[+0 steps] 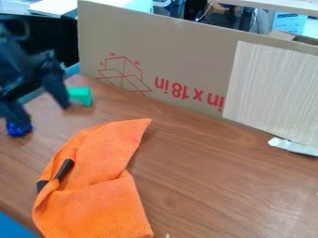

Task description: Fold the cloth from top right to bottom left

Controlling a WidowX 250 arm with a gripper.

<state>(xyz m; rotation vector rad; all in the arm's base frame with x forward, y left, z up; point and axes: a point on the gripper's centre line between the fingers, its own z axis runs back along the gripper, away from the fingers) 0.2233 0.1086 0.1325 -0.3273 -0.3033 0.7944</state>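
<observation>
Hanging wide open, the gripper (40, 110) has the orange cloth (102, 202) to its right in view and nearer the camera; the peaked far corner (140, 125), likely the grasp, lies rightward, the long axis running camera-ward.

Black gripper (38, 104), fingers apart. Green block (81, 95) and blue thing (18, 129) near its fingertips. Nearer camera than gripper: rumpled orange cloth (102, 204) on wooden table (236, 190), black stick-like thing (64, 169) among folds.
</observation>
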